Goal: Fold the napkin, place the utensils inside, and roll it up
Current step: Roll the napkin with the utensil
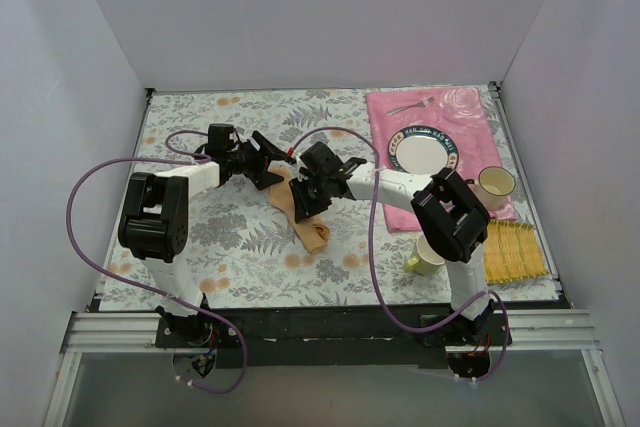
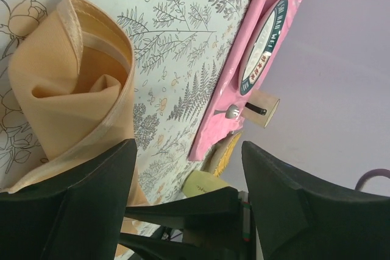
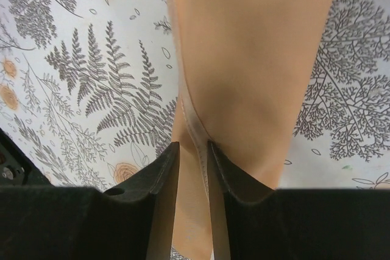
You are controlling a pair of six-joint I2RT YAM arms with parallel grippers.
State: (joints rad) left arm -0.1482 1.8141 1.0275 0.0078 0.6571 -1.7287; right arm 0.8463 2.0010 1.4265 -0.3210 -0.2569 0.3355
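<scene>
Pinching napkin (image 3: pixel 244 59) hem in right pincer (image 3: pixel 194 153), left pincer (image 2: pixel 189 147) open

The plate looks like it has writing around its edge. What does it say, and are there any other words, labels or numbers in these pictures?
Plate rim: white lettering on the dark teal band, too small and blurred to read in either view.
Plate centre, left wrist view: small red marks, too blurred to read.
No other text, label or number shows anywhere.
</scene>
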